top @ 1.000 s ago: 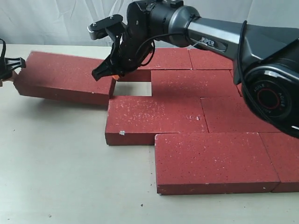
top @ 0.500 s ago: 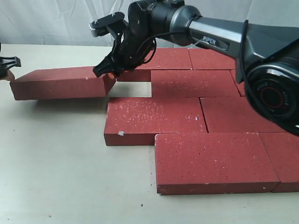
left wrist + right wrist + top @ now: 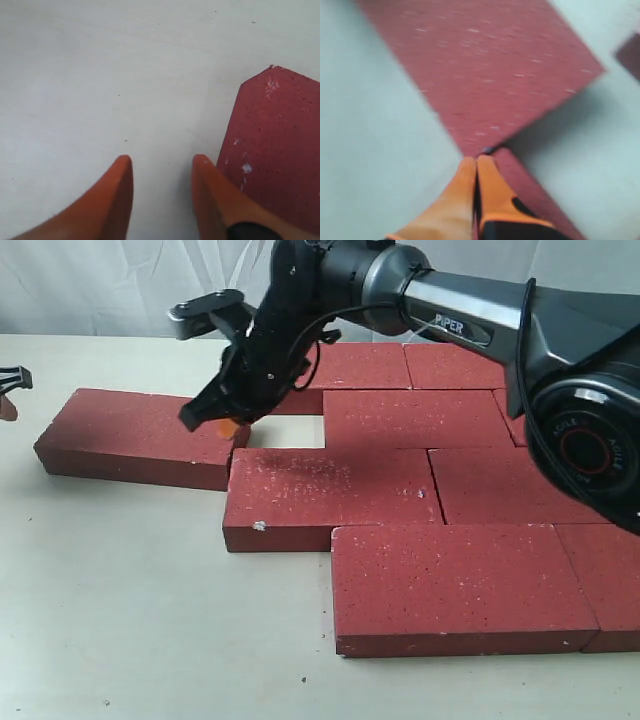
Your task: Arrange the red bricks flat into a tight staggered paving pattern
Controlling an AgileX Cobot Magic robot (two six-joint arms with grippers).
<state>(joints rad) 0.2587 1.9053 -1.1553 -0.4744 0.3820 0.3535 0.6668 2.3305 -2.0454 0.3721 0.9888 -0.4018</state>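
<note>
One loose red brick [image 3: 130, 435] lies flat on the table, left of the laid red bricks [image 3: 330, 495], which form staggered rows. Its right end sits close to the nearest laid brick. My right gripper [image 3: 225, 425] is shut with nothing between its fingers, its orange tips at that right end. In the right wrist view the shut tips [image 3: 476, 162] meet the corner of the brick [image 3: 485, 65]. My left gripper [image 3: 10, 380] is at the far left, clear of the brick. In the left wrist view it stands open [image 3: 162, 165] over bare table, a brick corner [image 3: 272, 150] beside one finger.
A small table-coloured gap [image 3: 287, 432] shows between the laid bricks, just right of the loose brick. The right arm [image 3: 470, 315] reaches in from the upper right over the back rows. A white cloth backdrop [image 3: 100, 285] hangs behind the table. Bare tabletop [image 3: 150, 620] lies at the front left.
The loose brick has dropped from tilted to flat on the table. The right gripper has moved left to its right end. The left gripper has drawn away from its left end.
</note>
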